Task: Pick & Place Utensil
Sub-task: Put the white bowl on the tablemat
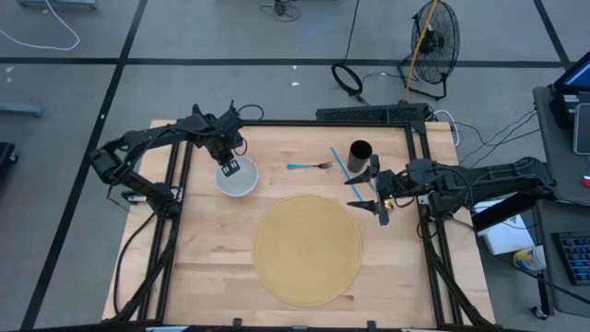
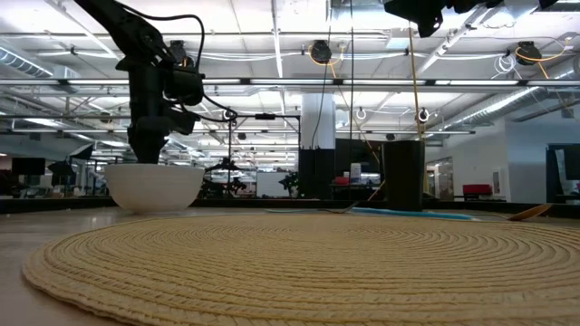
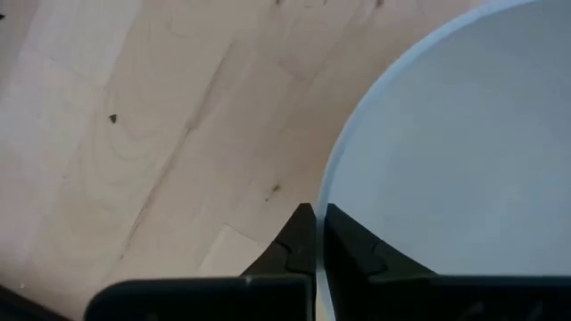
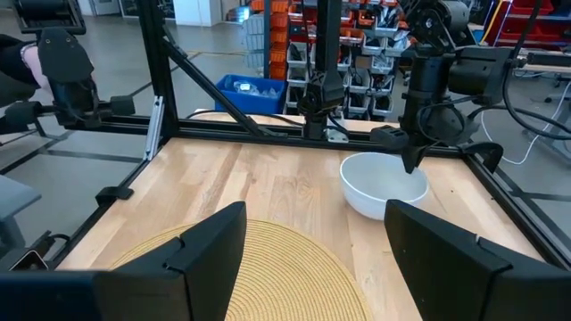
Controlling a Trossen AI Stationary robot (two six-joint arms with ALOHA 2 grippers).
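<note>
On our wooden table, our left gripper pinches the white bowl's rim; our right gripper hangs released, while the blue fork lies between bowl and black cup.

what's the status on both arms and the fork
Left pincer shut on bowl rim. Right pincer open, empty. Fork flat on table, untouched.

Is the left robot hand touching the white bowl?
Touching. In the left wrist view the left end effector pinches the white bowl at its rim, one finger on each side.
</note>
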